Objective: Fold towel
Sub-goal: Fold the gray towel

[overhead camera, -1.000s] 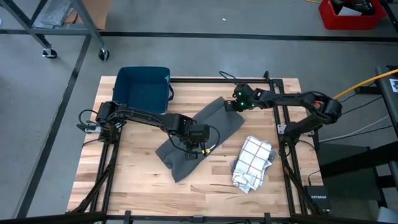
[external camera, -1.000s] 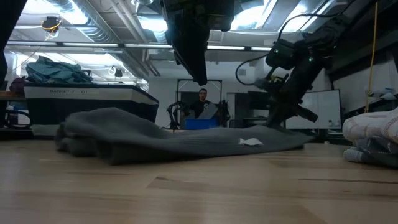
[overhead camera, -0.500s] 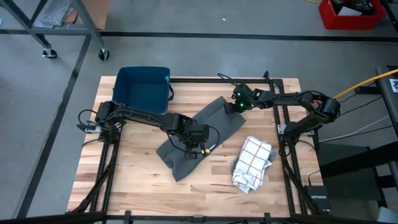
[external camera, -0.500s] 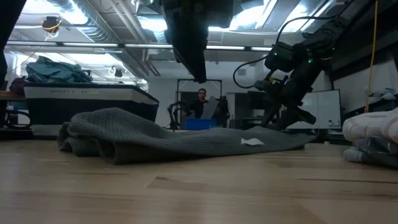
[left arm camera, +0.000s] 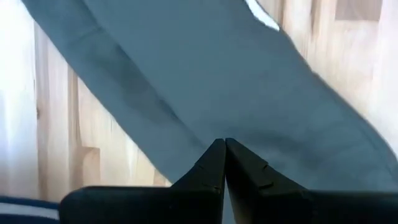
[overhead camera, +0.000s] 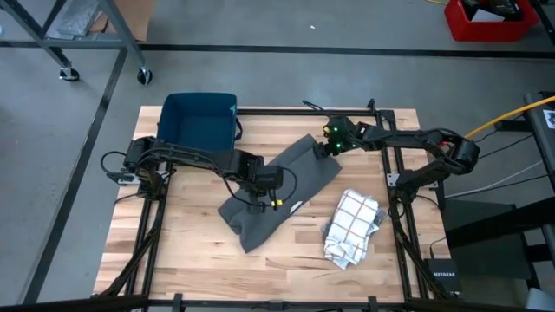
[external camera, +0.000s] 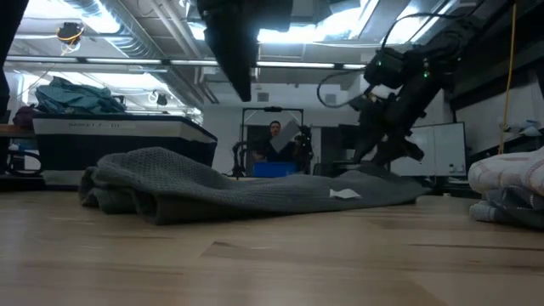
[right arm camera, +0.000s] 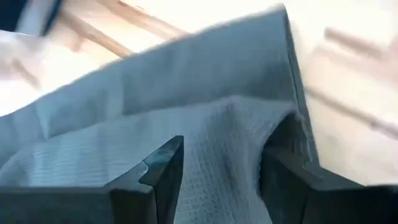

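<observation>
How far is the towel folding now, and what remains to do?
Done: the grey towel is doubled over once, bunched at its near end. In hand: nothing is gripped; the right gripper stands open over the far corner, and the left gripper is shut above the middle. Left: flatten it and fold again. The checked towel lies crumpled.

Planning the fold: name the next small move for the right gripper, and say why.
Probably lift the right gripper clear of the gray towel. Its fingers stand open over the towel's far corner, holding nothing, while the left gripper hangs shut above the towel's middle.
</observation>
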`<action>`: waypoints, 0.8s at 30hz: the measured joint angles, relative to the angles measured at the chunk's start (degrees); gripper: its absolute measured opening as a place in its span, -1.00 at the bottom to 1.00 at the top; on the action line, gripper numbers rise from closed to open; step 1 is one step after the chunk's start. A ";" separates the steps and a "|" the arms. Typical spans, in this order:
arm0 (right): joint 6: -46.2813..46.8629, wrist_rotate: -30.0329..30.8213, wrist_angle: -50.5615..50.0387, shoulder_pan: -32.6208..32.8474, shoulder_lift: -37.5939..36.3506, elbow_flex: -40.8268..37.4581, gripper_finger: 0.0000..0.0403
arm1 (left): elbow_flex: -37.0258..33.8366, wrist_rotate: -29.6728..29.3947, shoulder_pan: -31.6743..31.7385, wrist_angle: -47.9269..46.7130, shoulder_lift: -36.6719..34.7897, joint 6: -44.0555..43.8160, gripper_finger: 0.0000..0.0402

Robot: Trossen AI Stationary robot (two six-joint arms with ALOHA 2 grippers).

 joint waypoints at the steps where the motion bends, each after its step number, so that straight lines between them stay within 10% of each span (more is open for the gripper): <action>1: -0.95 0.02 -0.02 0.00 -0.94 0.34 -0.07 | 0.00 -0.02 0.00 -0.54 0.00 0.35 -0.98; 12: -3.09 -3.93 -0.44 0.02 -6.44 4.55 -0.07 | 0.02 -0.54 2.01 -4.54 -3.89 5.79 -0.98; 24: -3.04 20.78 -20.61 0.00 -6.44 4.55 -0.08 | 0.02 -0.58 2.81 -4.77 -5.20 4.27 -0.98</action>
